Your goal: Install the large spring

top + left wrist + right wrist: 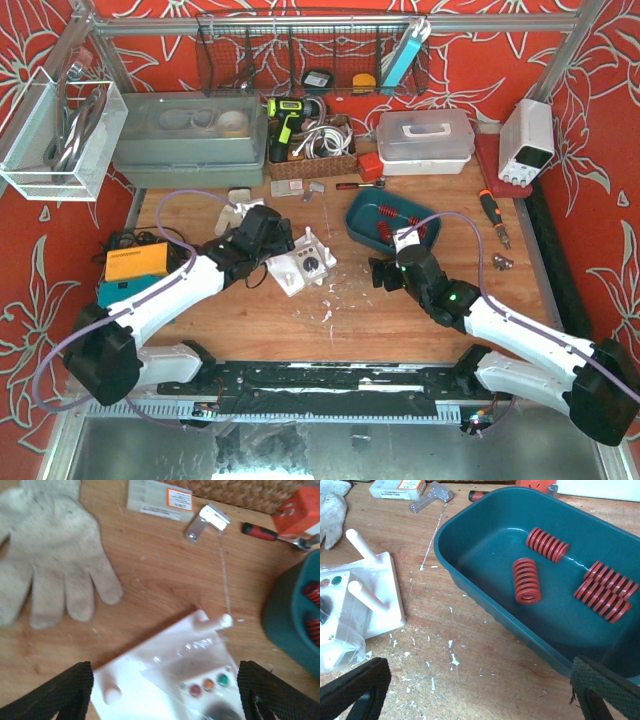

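- The right gripper (480,697) has its jaws spread wide with nothing between them; only bare, paint-flecked table (470,670) shows in the gap.
- In the right wrist view the teal tray (470,540) sits at 12 to 2 o'clock from those jaws, its near wall just ahead of the right fingertip.
- Four red springs lie in the tray, none touched by either gripper: a short one on its side at 12 o'clock, a short one on its side (548,545) beyond it at 1 o'clock, and two longer springs (605,592) lying side by side at 2 o'clock.
- The white peg fixture (380,605) is at 10 o'clock from the right jaws, apart from the tray, with two bare pegs sticking up.
- The left gripper (167,700) is also spread wide, hovering over that fixture, which fills the gap between its fingers; I cannot tell whether it is touched.
- From the left jaws a work glove (45,565) lies at 10 o'clock and the tray's corner at 3 o'clock.
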### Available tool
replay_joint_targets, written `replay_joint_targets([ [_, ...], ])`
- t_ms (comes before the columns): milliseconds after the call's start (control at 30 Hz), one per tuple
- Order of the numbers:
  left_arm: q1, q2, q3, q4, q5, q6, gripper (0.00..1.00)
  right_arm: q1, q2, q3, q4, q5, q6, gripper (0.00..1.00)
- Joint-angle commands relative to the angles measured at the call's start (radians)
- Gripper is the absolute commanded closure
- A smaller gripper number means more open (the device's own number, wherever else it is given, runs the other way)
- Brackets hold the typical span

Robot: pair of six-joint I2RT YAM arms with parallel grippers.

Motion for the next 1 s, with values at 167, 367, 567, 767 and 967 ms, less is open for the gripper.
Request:
replay_joint_targets([
  [167,-0.204,0.025,0.059,-0.168,-0.101,-0.304,0.31,0.010,-0.011,0.011,-0.009,0.024,0.000,0.02],
  [367,-0.315,0.106,0.114,-0.194,-0.123,-0.421,0.31,0.010,-0.012,0.011,-0.010,0.029,-0.001,0.02],
  [567,-0.345,0.244,0.220,-0.312,-0.161,-0.522,0.32,0.012,-0.018,0.009,-0.006,0.025,-0.006,0.02],
  [767,-0.347,0.344,0.267,-0.343,-0.147,-0.540,0.32,0.011,-0.060,-0.029,0.097,-0.151,-0.047,0.01],
  [967,-0.347,0.384,0.278,-0.354,-0.148,-0.550,0.30,0.011,-0.132,-0.076,0.170,-0.224,-0.043,0.01],
])
